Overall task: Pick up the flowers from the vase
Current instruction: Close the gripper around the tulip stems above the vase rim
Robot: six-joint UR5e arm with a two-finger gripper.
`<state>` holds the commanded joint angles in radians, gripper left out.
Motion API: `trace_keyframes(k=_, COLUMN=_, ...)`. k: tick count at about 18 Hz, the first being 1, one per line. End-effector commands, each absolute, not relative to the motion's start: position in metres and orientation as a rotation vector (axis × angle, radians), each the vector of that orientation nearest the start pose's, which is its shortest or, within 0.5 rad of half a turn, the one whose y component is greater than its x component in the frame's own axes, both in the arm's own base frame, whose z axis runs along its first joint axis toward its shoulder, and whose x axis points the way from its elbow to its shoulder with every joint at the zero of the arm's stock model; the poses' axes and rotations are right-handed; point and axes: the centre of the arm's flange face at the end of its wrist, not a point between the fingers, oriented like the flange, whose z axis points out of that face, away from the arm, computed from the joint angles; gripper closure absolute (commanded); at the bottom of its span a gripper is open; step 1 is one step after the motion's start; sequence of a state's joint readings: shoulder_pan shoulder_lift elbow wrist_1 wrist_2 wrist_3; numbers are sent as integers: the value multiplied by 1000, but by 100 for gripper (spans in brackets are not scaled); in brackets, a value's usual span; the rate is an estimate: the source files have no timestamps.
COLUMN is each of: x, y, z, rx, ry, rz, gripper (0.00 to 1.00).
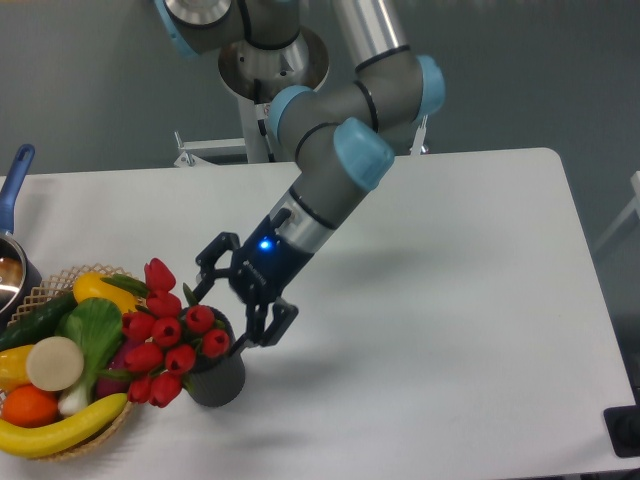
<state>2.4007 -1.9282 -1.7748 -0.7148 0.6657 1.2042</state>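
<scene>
The flowers [168, 335], a bunch of red tulip buds with green stems, stand in the vase [218, 382], a short dark grey cylinder near the table's front left. The buds lean to the left, over the basket's edge. My gripper [228, 310] is open, its two black fingers spread just right of and above the bunch, next to the vase's mouth. One finger [212, 272] is near the upper buds, the other [268, 325] is right of the vase rim. The gripper holds nothing.
A woven wicker basket [45, 290] of toy fruit and vegetables, with a banana [60, 430] at its front, stands left of the vase. A pot with a blue handle [15, 180] is at the left edge. The white table [450, 300] stretches right.
</scene>
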Motion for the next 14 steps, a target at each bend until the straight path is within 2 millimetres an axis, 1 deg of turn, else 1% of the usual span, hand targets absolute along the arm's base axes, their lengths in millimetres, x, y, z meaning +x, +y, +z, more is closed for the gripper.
trace_keyframes(k=5, x=-289, y=564, z=314, rx=-2145, ry=580, rz=-308, gripper=1)
trace_keyframes(k=6, x=-290, y=564, z=315, rx=-2144, ry=580, rz=-307, gripper=5)
trace_keyframes(k=8, x=-290, y=565, z=313, rx=-2145, ry=579, rz=-310, gripper=33)
trace_keyframes(k=9, x=-291, y=565, z=314, rx=-2143, ry=579, rz=-309, gripper=38)
trace_keyframes(k=10, x=-290, y=565, z=315, rx=-2142, ry=581, rz=-306, gripper=41)
trace_keyframes(k=12, x=-290, y=564, z=315, rx=-2148, ry=562, rz=-315, gripper=53)
trace_keyframes(k=13, x=-290, y=564, z=317, rx=-2152, ry=548, rz=-321, gripper=61)
trace_keyframes(k=14, x=-291, y=564, z=319, rx=-2156, ry=530, rz=-324, gripper=63)
